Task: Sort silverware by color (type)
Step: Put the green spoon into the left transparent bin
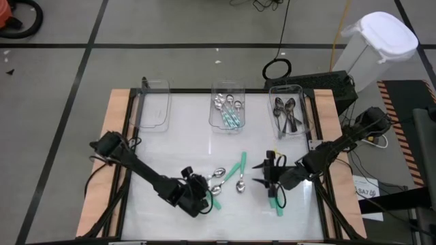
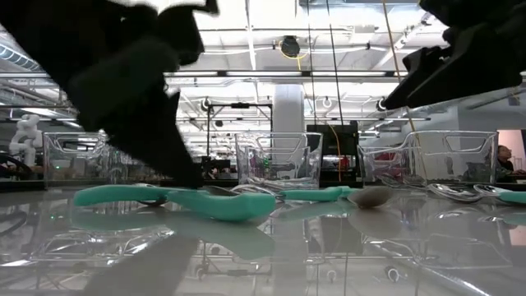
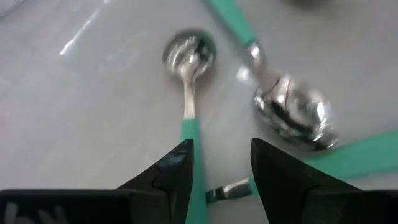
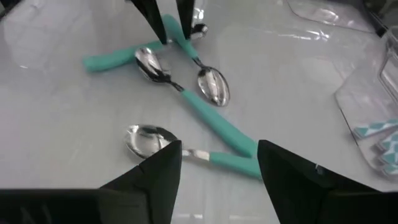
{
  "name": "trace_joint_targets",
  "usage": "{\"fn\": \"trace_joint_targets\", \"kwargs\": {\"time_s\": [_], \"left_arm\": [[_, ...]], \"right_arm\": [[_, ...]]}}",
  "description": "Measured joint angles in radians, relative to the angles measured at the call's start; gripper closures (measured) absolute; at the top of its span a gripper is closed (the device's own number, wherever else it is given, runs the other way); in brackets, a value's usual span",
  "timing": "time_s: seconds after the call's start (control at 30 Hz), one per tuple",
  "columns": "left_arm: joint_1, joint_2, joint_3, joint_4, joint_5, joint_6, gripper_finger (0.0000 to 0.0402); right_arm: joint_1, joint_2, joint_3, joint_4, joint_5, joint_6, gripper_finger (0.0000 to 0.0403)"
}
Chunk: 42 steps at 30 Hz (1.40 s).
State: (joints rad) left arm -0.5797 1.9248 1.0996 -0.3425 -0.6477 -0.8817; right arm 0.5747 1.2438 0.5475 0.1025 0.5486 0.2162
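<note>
High view: left gripper sits at about 7 o'clock on the white counter, jaws spread and straddling the handle of a teal-handled, silver-bowled spoon. That spoon's long axis runs straight ahead of the jaws, bowl farthest from them, so closing should pinch the handle crosswise. Two more teal spoons lie just ahead and to the right of the left gripper. Right gripper hovers nearby at 5 o'clock, jaws spread over another teal spoon, nothing held.
</note>
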Motion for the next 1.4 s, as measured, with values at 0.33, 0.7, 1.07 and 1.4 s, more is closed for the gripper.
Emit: {"fn": "trace_joint_targets", "kwargs": {"time_s": [0.33,0.7,1.07,1.4], "left_arm": [[0.015,0.06,0.004,-0.022,-0.06,-0.036,0.0241],[0.076,0.056,0.167,-0.315,0.002,0.031,0.0241],[0.224,0.057,0.171,-0.289,0.259,0.053,0.0241],[0.279,0.081,0.174,-0.265,0.375,0.075,0.0334]], "right_arm": [[0.002,0.0,0.0,0.002,0.0,-0.02,0.0197],[0.002,0.0,0.0,-0.001,0.0,-0.038,0.0197],[0.001,0.0,0.0,-0.001,-0.001,-0.038,0.0197],[0.001,0.0,0.0,-0.003,-0.003,-0.042,0.0197]]}}
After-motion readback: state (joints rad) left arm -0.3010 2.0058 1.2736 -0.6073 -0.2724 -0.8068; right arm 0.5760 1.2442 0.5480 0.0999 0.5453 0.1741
